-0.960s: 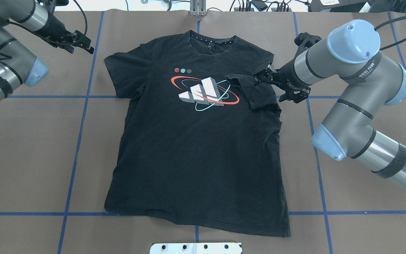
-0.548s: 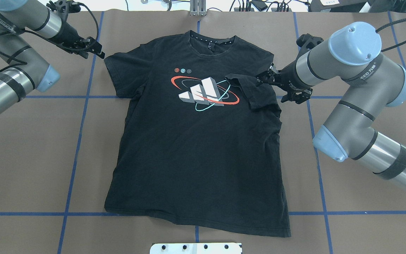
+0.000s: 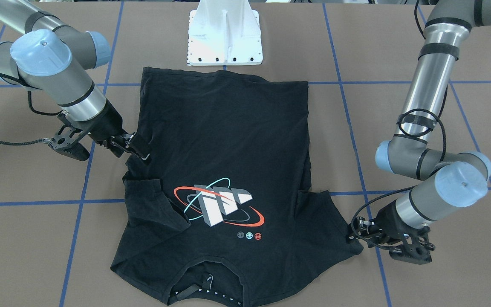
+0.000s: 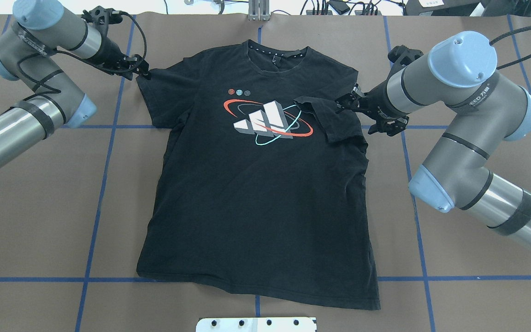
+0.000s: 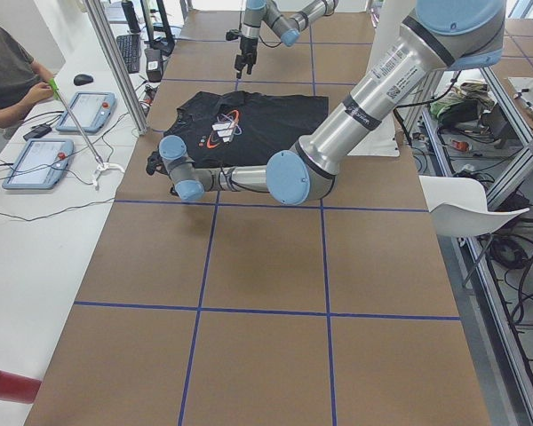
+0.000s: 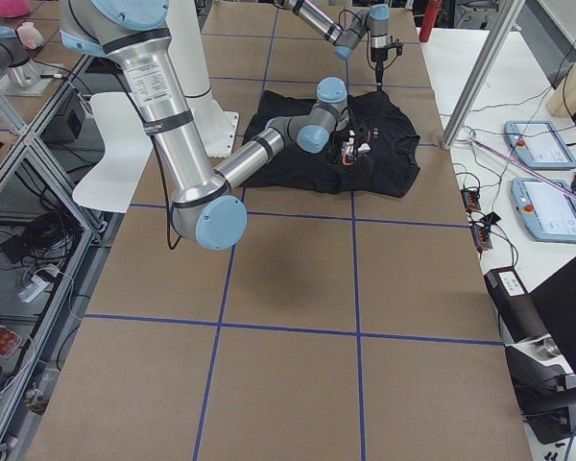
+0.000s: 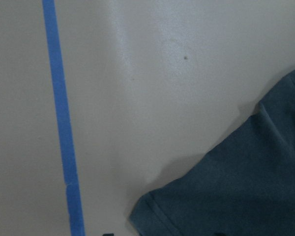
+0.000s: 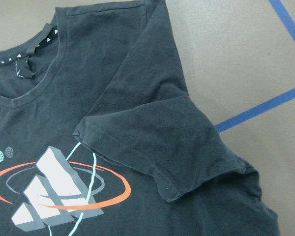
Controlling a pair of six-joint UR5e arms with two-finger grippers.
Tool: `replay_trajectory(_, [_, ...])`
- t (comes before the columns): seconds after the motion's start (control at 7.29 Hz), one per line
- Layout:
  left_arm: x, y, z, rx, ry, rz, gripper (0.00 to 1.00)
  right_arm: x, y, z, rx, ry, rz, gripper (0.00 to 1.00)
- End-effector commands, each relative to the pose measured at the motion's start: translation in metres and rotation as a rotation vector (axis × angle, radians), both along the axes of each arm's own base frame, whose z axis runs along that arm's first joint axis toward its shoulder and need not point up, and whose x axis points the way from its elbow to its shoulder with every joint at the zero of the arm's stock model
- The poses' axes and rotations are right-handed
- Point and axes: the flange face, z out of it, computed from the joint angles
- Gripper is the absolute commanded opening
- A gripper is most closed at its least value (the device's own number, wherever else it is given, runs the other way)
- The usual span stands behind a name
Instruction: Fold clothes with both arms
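Observation:
The black T-shirt [image 4: 256, 198] lies flat, print side up, collar toward the table's far edge. Its right sleeve [image 4: 327, 117] is folded inward and rests against the oval print [image 4: 268, 121]; the right wrist view shows the folded sleeve [image 8: 152, 128] lying loose. My right gripper [image 4: 345, 102] hovers just beside that fold, open and holding nothing. My left gripper [image 4: 144, 74] is at the outer corner of the left sleeve [image 4: 155, 92], open. In the left wrist view that sleeve corner [image 7: 236, 187] sits between the finger tips at the bottom edge.
The white pedestal [image 3: 225, 38] stands just in front of the shirt's hem. Blue tape lines [image 4: 109, 152] grid the brown table. Bare table lies on both sides of the shirt. In the exterior left view a person [image 5: 4, 62] sits at a side bench with control tablets [image 5: 40, 164].
My left arm has swung in from the far left, bringing its gripper to the left sleeve's corner. The right gripper has stayed almost still beside the folded sleeve.

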Motion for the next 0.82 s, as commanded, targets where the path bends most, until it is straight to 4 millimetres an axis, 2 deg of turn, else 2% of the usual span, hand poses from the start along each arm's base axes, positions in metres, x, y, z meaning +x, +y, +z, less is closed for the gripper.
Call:
replay_trajectory(0.0, [0.0094, 0.0010, 0.0068, 0.002, -0.025, -0.040, 0.64, -0.0016, -0.0001, 0.0005, 0.001, 0.003, 0.002, 1.00])
replay_trajectory(0.41, [0.0075, -0.0012, 0.0105, 0.008, -0.038, -0.057, 0.63, -0.0041, 0.0000, 0.0022, 0.004, 0.010, 0.007, 1.00])
replay_trajectory(0.69, [0.0087, -0.0005, 0.0112, 0.005, -0.038, -0.055, 0.56, -0.0056, 0.0011, 0.0022, 0.004, 0.011, 0.005, 1.00])
